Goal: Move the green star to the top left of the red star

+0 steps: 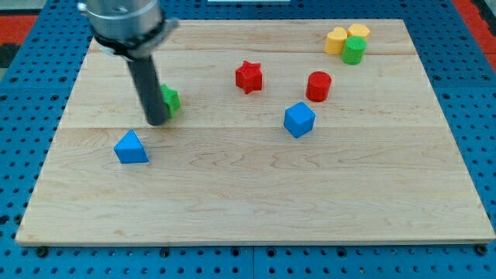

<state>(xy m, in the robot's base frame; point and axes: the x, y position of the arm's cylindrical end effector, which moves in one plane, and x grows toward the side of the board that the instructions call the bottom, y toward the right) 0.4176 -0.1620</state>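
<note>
The green star (170,99) lies on the wooden board (256,201) at the view's left, partly hidden behind my rod. My tip (156,122) rests at the green star's lower left, touching or nearly touching it. The red star (249,77) lies to the right of the green star and a little higher, about a hundred pixels away.
A blue triangular block (131,148) lies below and left of my tip. A red cylinder (318,86) and a blue cube (299,119) sit right of the red star. Two yellow blocks (336,40) (359,32) and a green cylinder (354,51) cluster at the top right.
</note>
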